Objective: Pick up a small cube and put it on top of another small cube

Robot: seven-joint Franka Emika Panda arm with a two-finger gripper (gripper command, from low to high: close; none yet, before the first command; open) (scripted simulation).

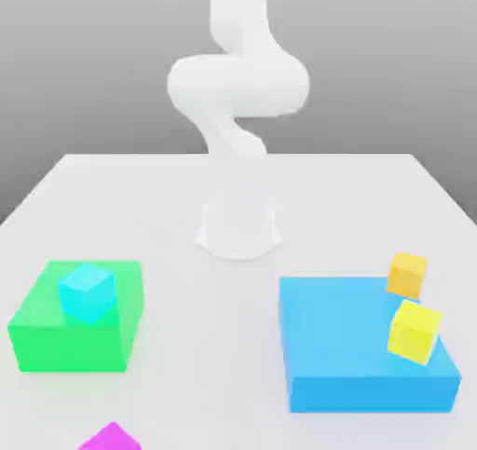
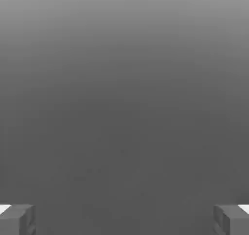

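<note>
The white arm (image 1: 238, 85) rises from its round base (image 1: 238, 229) at the middle of the pale surface (image 1: 354, 197), coiling upward and passing out of the exterior view at the top edge. In the hand view the gripper (image 2: 124, 219) shows as two grey fingertips (image 2: 17, 219) standing far apart at opposite sides of the picture, jaws wide open with nothing between them and only plain grey background ahead. The magenta cube (image 1: 111, 437) sits on the surface at the near edge of the exterior view, toward that view's left, partly cut off by the frame, and lies just in front of the green block (image 1: 65, 341) without visible contact. The cyan cube (image 1: 87, 292) rests on top of the green block, near its front edge, turned slightly askew to the block's edges. On the exterior view's right lies the large flat blue block (image 1: 354, 355), well apart from the green block. The yellow cube (image 1: 414, 331) stands on the blue block near its right-hand edge, slightly tilted. The orange cube (image 1: 407, 275) sits at the blue block's far right corner; whether it rests on the block or just behind it cannot be determined
</note>
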